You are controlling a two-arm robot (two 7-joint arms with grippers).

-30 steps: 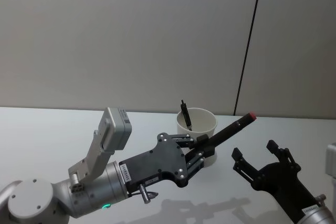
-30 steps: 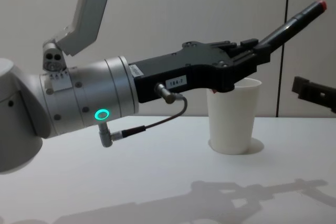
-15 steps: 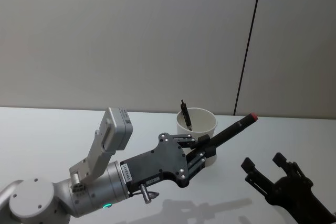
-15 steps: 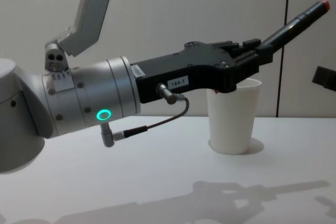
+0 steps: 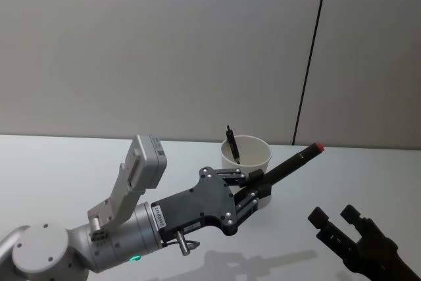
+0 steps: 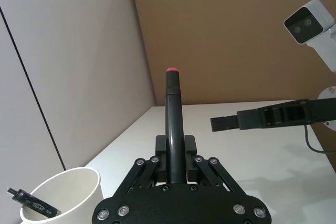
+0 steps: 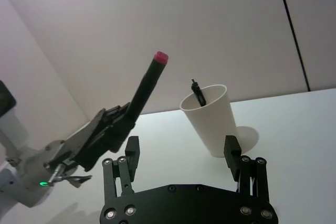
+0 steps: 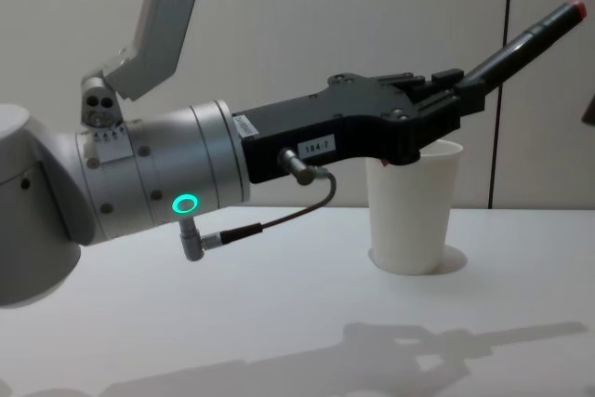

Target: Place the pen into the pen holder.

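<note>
The pen, black with a red end, is pinched in the left tool, whose fingers are pressed against its lower barrel. It is tilted, with the red end pointing up and out to the robot's right, well above the surface. The pen holder, a white paper cup, stands upright on the surface just behind the left tool. In the chest view the tool's fingertips hang at about the height of the cup's rim and in front of it. The red end stands higher than the rim and past the cup's right side. The whole pen is outside the cup.

A second pen, dark and slim, stands in the cup. It leans against the left side of the rim, with its top poking above it.

The right tool hovers low on the robot's right, well apart from both the cup and the held pen. Its fingers are spread and hold nothing.
</note>
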